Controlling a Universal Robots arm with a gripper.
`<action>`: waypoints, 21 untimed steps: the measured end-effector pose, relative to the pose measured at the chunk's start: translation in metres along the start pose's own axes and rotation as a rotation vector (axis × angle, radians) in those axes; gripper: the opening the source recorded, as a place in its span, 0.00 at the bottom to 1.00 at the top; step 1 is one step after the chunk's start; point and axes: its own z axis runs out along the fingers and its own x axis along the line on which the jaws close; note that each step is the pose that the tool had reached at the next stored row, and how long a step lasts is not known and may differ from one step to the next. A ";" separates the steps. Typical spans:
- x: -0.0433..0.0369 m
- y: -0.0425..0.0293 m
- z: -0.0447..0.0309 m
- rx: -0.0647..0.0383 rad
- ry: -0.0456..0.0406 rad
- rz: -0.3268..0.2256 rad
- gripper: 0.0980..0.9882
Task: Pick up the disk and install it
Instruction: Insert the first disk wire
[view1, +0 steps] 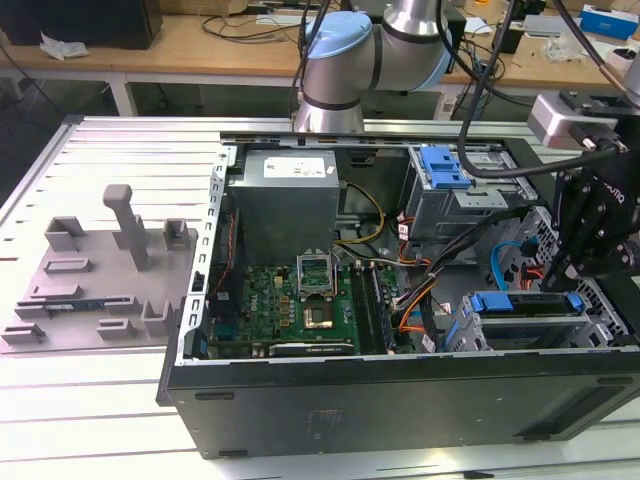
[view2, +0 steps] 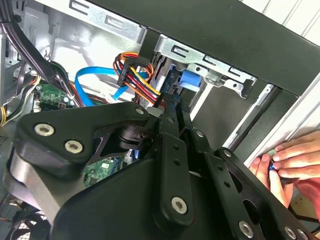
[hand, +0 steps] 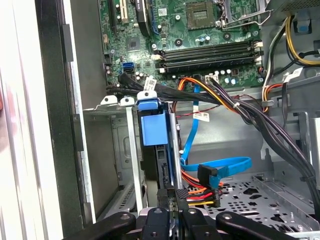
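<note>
The disk (view1: 525, 305), silver-grey in a blue carrier, lies in the metal drive cage (view1: 470, 335) at the front corner of the open computer case, on the exterior view's right. My gripper (view1: 572, 268) hangs over its right end. In the first wrist view the disk (hand: 152, 127) stands edge-on between the cage walls, and my gripper (hand: 172, 197) is shut on its near edge. In the second wrist view the gripper (view2: 172, 102) reaches to just short of the blue carrier tab (view2: 190, 80).
A person's hands hold a small thing beyond the case. Blue and orange cables (hand: 220, 170) run right beside the cage. The motherboard (view1: 290, 300), a grey power-supply box (view1: 285, 195) and a blue latch (view1: 445, 165) lie further inside. A grey fixture (view1: 100, 270) sits outside.
</note>
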 end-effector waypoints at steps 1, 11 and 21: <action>0.0001 0.0000 0.0002 0.000 0.0000 0.000 0.08; 0.0008 -0.0001 0.0042 0.000 0.0001 0.000 0.08; 0.0006 -0.0001 0.0086 0.000 0.0003 0.000 0.08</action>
